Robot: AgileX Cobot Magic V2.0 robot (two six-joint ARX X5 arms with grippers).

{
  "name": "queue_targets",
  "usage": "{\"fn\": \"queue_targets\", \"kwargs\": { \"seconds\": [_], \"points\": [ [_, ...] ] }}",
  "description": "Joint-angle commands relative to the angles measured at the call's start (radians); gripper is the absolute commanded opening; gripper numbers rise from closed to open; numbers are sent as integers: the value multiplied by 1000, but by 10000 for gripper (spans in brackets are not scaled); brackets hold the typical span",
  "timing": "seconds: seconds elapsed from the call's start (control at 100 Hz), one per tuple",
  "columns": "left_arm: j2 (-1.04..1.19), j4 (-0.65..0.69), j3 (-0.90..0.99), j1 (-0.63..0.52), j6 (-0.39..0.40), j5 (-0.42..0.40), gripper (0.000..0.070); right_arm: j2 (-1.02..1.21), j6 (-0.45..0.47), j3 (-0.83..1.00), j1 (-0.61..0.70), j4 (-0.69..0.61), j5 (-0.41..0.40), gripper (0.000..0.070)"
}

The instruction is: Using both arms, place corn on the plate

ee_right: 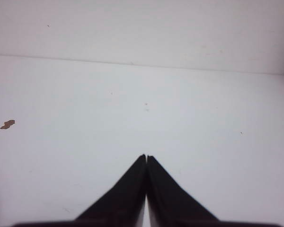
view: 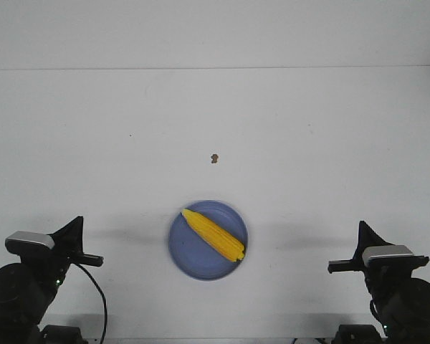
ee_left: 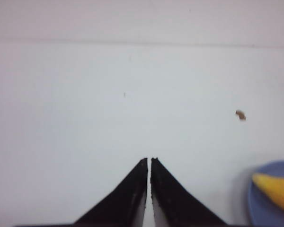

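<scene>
**Corn on the plate — arms parked**

The corn (view: 213,234) lies diagonally across the plate (view: 183,252), tip toward 10 o'clock. Left gripper (ee_left: 149,160) and right gripper (ee_right: 146,156) sit well apart from it, tips together, holding nothing. Judged done — best to leave both arms clear of the rim.

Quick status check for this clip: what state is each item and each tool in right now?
corn: lying diagonally on the plate, not held
plate: flat on the table, holding the corn
left tool: shut, empty, away from the plate
right tool: shut, empty, away from the plate
brown speck: loose on the table beyond the plate
</scene>
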Motion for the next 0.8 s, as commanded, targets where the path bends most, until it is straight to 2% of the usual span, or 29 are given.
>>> {"fn": "queue_targets", "kwargs": {
  "seconds": [0.0,0.14,0.31,0.67,0.79],
  "points": [
    [-18,69,-35,3,33,-3,12,2,9,10,0,9,3,0],
    [-86,260,-171,8,31,-3,12,2,9,10,0,11,3,0],
    [-169,389,-328,9,32,-3,12,2,9,10,0,11,4,0],
    [-328,405,-496,55,27,-3,12,2,9,10,0,11,3,0],
    [-328,460,-537,68,26,-3,12,2,9,10,0,11,3,0]
  ]
}}
